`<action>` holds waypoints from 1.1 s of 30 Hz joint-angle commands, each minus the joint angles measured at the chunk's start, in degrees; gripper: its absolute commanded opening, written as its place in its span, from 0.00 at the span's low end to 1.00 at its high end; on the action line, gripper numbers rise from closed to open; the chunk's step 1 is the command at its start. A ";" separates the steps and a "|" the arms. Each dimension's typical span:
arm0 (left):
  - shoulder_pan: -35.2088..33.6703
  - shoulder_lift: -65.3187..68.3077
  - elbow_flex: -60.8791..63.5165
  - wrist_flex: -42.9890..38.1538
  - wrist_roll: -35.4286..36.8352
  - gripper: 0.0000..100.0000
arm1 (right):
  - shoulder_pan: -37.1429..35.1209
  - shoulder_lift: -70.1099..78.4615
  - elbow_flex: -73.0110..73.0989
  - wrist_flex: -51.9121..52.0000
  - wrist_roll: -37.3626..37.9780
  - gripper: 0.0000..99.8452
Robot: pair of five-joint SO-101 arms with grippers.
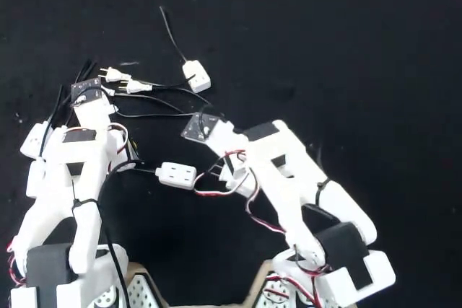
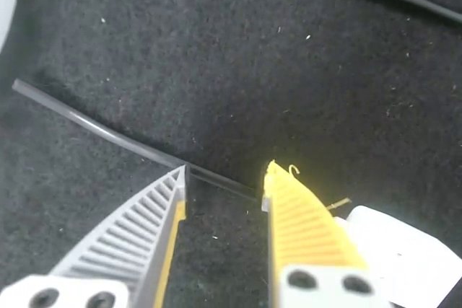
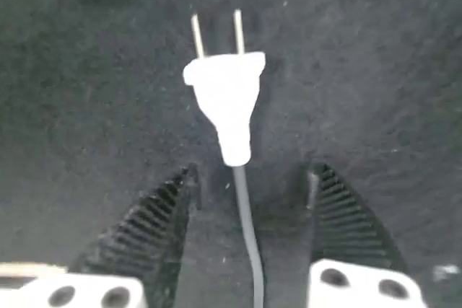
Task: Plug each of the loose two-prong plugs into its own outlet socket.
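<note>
Right pincer (image 3: 253,172) sat open behind a plug (image 3: 224,95), its cord (image 3: 247,236) between the fingers, just short of the outlet (image 1: 196,76). Left pincer (image 2: 225,171) gaped over a cable (image 2: 94,124), well left of the outlet. Right of the right arm, bare desk (image 1: 361,55) ran to the far edge.

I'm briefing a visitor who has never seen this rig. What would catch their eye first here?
First the white two-prong plug, lying flat just ahead of the open right gripper, its cord running back between the fingers. From above, a white outlet socket sits between the two arms, with more plugs and black cords farther back.
</note>
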 commanded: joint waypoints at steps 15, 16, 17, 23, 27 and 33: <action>0.04 -1.41 -0.92 -2.37 0.26 0.18 | -7.65 0.75 5.76 -13.80 -4.66 0.22; 0.04 -1.41 -0.92 -2.37 0.26 0.18 | -7.82 0.75 6.11 -13.89 -4.66 0.22; -0.04 -1.41 -0.92 -2.37 0.26 0.18 | -7.82 0.75 6.29 -13.89 -4.66 0.22; 0.04 -1.41 -0.92 -2.20 0.26 0.18 | -7.74 0.22 7.69 -13.19 -4.40 0.03; -0.04 -1.41 -0.84 -2.02 0.18 0.18 | -6.68 -1.89 5.49 -8.62 -4.40 0.01; -0.13 -1.93 -0.84 -1.93 0.44 0.18 | -3.43 -9.89 4.09 -6.33 -4.66 0.01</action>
